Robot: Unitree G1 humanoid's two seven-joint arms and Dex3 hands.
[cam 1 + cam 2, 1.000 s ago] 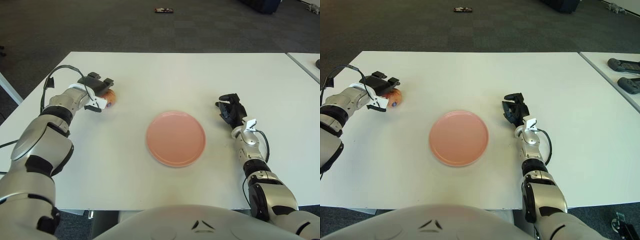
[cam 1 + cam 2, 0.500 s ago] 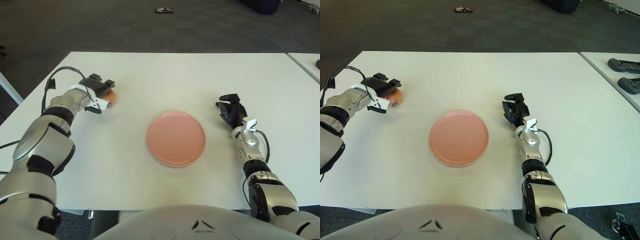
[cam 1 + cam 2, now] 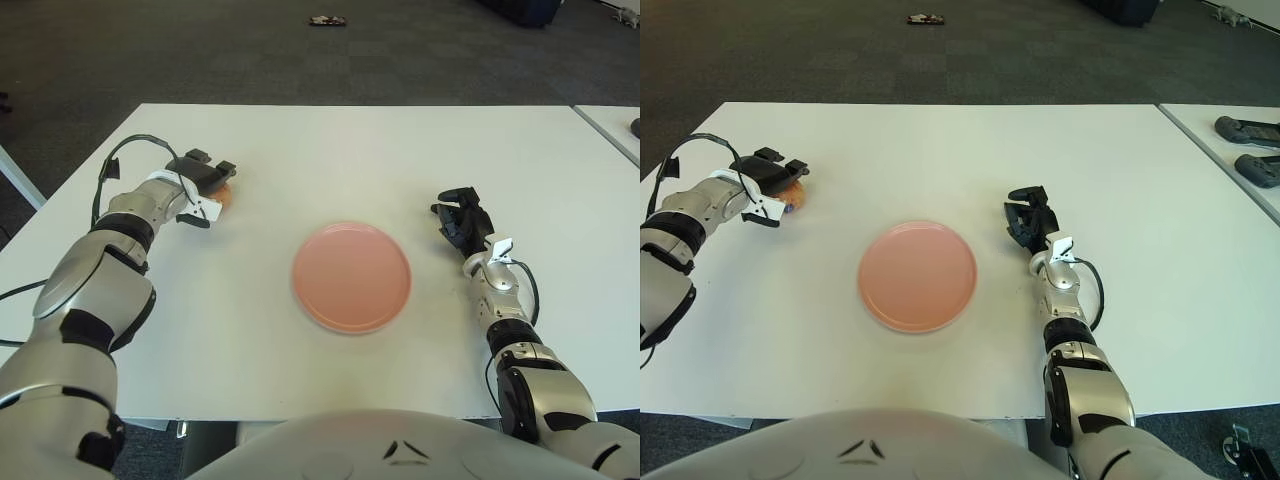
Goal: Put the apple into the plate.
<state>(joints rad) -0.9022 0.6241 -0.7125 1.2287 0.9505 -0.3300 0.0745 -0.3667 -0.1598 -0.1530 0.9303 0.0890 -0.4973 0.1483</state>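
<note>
My left hand (image 3: 200, 180) is out at the far left of the white table (image 3: 330, 150), draped over the apple (image 3: 222, 194) — only an orange sliver of it shows past my dark fingers (image 3: 215, 169), on the side facing the plate. The fingers lie over the top of the fruit, but I cannot tell whether they have closed around it or only cover it, and that is where I see the trouble. If I lift with nothing under the apple's widest part, it will likely squeeze out and roll — a round fruit on a smooth top has nothing to stop it, and the left edge of the table is not far off. The apple sits on the table, well apart from the pink plate (image 3: 351, 277), which lies in the middle and holds nothing. So the carry is a long sweep to my right, and a loose hold could give way anywhere along it. The plate is shallow with a low rim, so by my guess a drop from any height, or a release with sideways speed, would send the apple rolling across and off the other side. My right hand (image 3: 464, 222) shows just right of the plate, dark fingers curled and holding nothing; a runaway apple could fetch up against it.
</note>
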